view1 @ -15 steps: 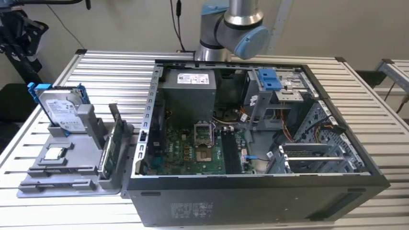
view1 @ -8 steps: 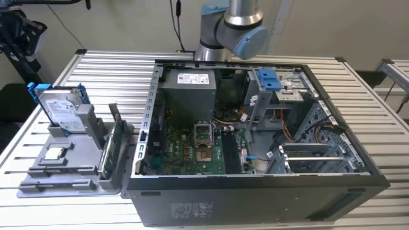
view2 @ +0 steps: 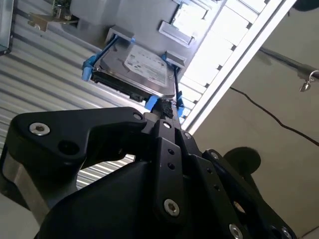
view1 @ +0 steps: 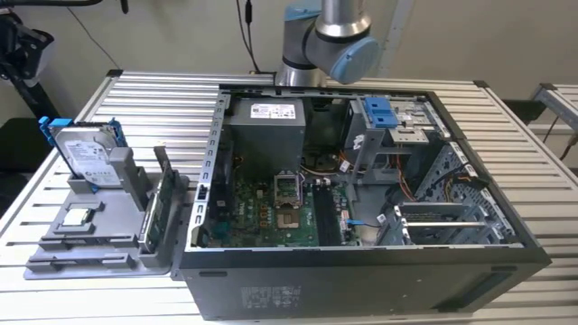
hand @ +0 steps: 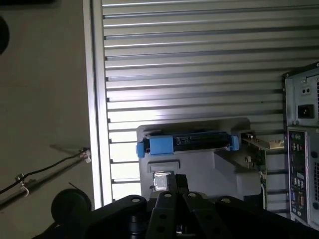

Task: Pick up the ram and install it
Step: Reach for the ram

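While gripper points toward hard drive, white label illegible

Soft, even overhead light fills the exterior view. The slatted table shines pale, while the computer case interior darkens toward 6 o'clock. In both wrist views some table slats blow out to white glare, and the gripper sits dark and underexposed at 6 o'clock.

Slatted table bears computer case, grey holder.
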`<state>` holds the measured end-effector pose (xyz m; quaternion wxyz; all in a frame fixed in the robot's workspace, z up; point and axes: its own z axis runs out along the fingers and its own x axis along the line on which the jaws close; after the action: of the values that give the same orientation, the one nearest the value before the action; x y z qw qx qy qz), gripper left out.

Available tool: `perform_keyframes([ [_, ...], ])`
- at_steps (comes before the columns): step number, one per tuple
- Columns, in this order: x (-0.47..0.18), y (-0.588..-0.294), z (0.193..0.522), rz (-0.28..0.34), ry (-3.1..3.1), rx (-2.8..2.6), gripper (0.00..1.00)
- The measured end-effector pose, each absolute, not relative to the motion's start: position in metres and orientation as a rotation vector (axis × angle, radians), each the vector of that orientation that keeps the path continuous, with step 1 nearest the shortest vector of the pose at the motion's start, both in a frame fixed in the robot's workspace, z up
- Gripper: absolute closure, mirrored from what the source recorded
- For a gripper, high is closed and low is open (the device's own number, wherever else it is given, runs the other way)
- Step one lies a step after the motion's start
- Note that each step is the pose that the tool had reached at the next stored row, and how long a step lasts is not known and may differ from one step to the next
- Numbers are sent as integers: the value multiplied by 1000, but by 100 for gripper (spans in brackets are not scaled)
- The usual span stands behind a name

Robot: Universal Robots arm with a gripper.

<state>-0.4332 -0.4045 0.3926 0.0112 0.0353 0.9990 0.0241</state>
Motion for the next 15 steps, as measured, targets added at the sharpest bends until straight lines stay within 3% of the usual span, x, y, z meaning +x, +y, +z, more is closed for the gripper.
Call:
perform_keyframes([
  [15, -433, -436, 393, 75, 3116, 109, 89],
])
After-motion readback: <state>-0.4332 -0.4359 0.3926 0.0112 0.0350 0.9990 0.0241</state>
